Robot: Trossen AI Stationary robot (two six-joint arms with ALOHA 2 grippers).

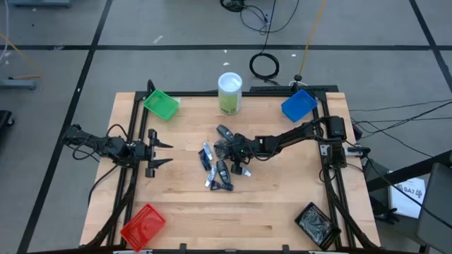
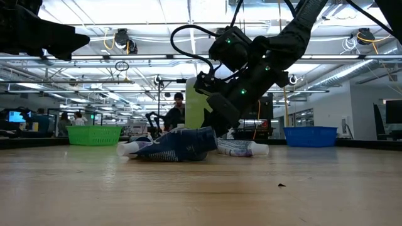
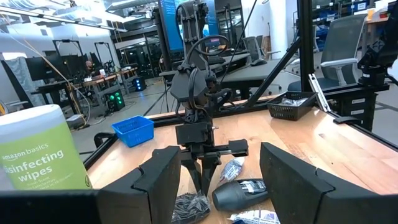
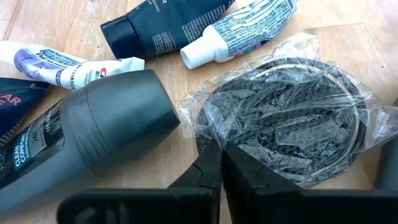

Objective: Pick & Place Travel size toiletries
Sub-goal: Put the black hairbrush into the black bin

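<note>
The travel size toiletries lie in a loose pile [image 1: 220, 164] at the table's middle. It holds blue-and-white tubes [image 4: 249, 28], two dark tubes [image 4: 161, 25], two dark grey oblong bottles [image 4: 93, 137] lying on their sides, and a dark round tin in crinkled clear wrap [image 4: 286, 118]. My right gripper [image 1: 227, 149] reaches in from the table's right and is shut at the tin's edge. My left gripper [image 1: 166, 154] hangs open to the left of the pile, apart from it. My right gripper [image 4: 221, 155] has its two fingers closed together on the clear wrap at the tin's rim [image 4: 211, 134], on the side next to a grey bottle. The fingers slant down from the table's right. The tin rests flat on the table.
A green bin [image 1: 162, 104] sits at the far left, a blue bin [image 1: 298, 105] at the far right, a red bin [image 1: 143, 226] at the near left and a black basket [image 1: 316, 224] at the near right. A tall white-and-green wipes canister [image 1: 229, 92] stands behind the pile.
</note>
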